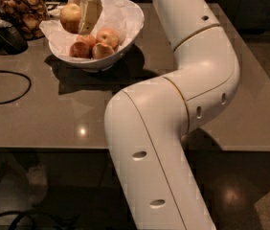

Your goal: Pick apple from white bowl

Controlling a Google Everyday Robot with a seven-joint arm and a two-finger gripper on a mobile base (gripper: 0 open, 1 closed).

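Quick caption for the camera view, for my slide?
Gripper holds the apple just above the white bowl; four other apples lie inside.

Pincer (79, 22) with apple (70, 15) above white bowl (107, 60)

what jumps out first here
The big white arm fills the middle, bending up over the table. At top left its gripper grips an apple over the left side of the white bowl, where four more apples lie on paper.
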